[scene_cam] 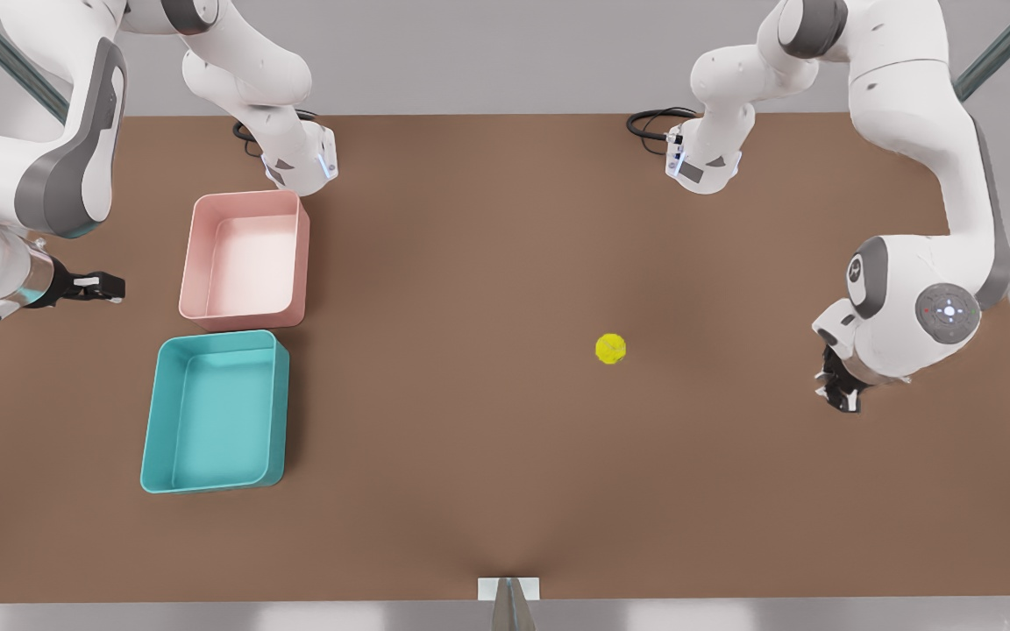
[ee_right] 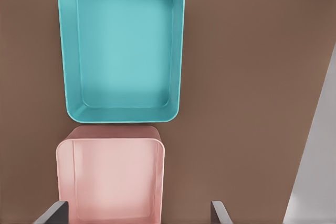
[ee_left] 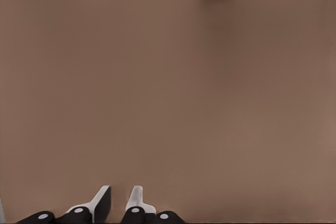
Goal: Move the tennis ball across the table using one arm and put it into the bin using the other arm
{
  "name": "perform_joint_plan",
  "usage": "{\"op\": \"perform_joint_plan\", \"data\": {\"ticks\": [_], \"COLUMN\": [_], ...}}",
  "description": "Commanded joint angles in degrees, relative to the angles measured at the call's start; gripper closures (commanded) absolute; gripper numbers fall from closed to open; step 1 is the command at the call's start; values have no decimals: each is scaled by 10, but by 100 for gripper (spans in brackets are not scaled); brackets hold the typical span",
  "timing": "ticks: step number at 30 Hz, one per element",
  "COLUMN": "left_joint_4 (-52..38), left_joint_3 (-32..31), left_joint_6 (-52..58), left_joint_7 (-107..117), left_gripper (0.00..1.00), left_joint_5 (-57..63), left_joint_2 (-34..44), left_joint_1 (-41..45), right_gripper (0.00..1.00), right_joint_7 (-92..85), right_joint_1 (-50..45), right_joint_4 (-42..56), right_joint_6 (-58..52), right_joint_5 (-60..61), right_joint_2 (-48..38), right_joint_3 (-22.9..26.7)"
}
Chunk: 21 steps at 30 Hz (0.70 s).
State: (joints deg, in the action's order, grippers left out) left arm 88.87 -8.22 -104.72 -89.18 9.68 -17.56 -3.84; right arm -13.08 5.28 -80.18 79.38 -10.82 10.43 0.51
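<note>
On the brown bench [scene_cam: 470, 456], broad bare surface stretches between the trays at the front view's left and the arm at its right. The teal bin [scene_cam: 216, 412] sits near the bench's left edge, just beside the pink tray [scene_cam: 246, 258]. The right pincer [scene_cam: 88, 287] hangs left of the pink tray, fingers spread wide. The left pincer [scene_cam: 838, 390] hovers near the right edge, fingers narrowly parted, holding nothing. The tennis ball [scene_cam: 610, 348] lies alone mid-bench, well apart from both. No legible writing shows anywhere.
</note>
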Motion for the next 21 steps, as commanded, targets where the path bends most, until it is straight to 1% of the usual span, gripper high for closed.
{"op": "perform_joint_plan", "data": {"ticks": [1,2,3,5,7,8,9,10,12,14,16,17,19,20,21], "left_joint_4": [-85,-148,-174,-185,-190,-192,-194,-221,-221,-221,-218,-218,-211,-211,-211], "left_joint_3": [-7,-10,-13,-29,-27,-36,-40,-37,-37,-36,-36,-37,-38,-38,-38], "left_joint_6": [271,336,366,364,364,368,368,365,364,356,349,349,334,328,327], "left_joint_7": [955,1093,1072,1064,1063,1063,1064,1063,1063,1062,1061,1062,1062,1062,1062], "left_gripper": [0,0,0,0,0,0,0,0,0,0,0,0,0,0,0], "left_joint_5": [-44,-92,-91,-92,-93,-93,-93,-93,-93,-103,-110,-111,-109,-109,-107], "left_joint_2": [13,13,14,13,12,15,15,14,10,9,6,6,5,5,5], "left_joint_1": [46,50,64,64,63,64,64,62,60,48,47,48,50,50,52], "right_gripper": [0,0,0,0,0,0,0,0,0,0,0,0,0,0,0], "right_joint_7": [0,0,0,0,0,1,2,84,234,393,551,589,673,677,692], "right_joint_1": [0,0,0,0,-3,-13,-47,-74,-149,-221,-265,-269,-279,-282,-288], "right_joint_4": [0,0,0,0,-1,0,6,6,8,20,24,45,113,117,117], "right_joint_6": [0,0,0,0,1,1,4,17,52,107,185,198,251,293,313], "right_joint_5": [1,1,1,1,-3,1,9,36,55,71,93,114,161,169,175], "right_joint_2": [-1,-1,-1,-1,7,21,36,51,85,136,190,215,309,325,331], "right_joint_3": [0,0,0,0,-1,-6,-6,-6,-6,-1,0,0,-1,-2,-2]}}
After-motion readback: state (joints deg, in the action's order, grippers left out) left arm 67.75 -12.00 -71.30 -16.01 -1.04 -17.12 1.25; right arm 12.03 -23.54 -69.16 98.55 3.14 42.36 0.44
